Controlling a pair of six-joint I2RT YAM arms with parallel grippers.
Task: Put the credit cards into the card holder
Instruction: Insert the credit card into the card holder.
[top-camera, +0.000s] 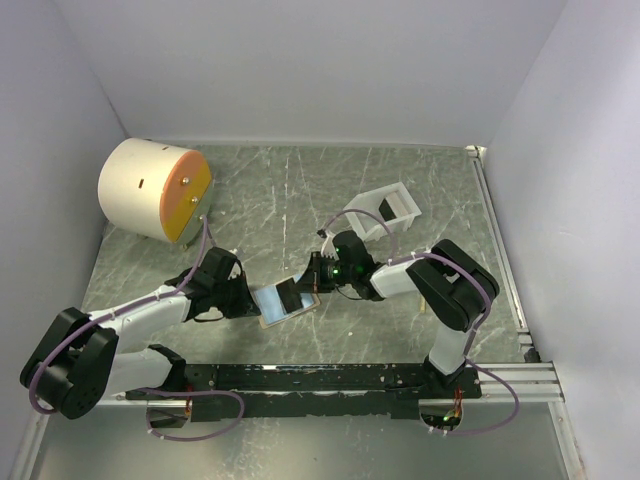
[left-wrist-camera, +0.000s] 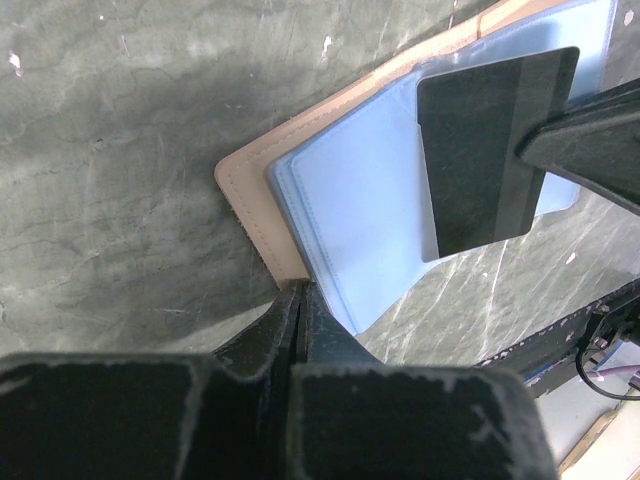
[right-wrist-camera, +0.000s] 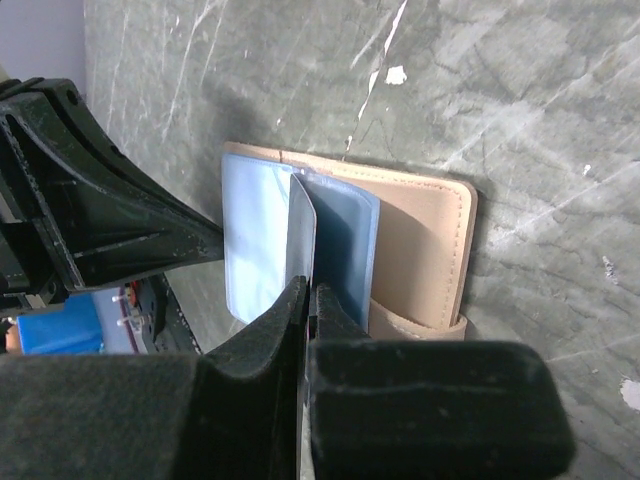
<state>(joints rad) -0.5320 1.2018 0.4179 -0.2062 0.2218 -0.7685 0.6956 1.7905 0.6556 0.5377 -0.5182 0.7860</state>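
My left gripper (left-wrist-camera: 298, 300) clamps the holder (left-wrist-camera: 262, 205); right gripper (right-wrist-camera: 306, 298) pinches a card (left-wrist-camera: 490, 150). I'd slide it flat, square to the pocket (left-wrist-camera: 350, 200).

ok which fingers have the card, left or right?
The right fingers pinch the dark card over the open wallet; left fingers only clamp its tan edge.
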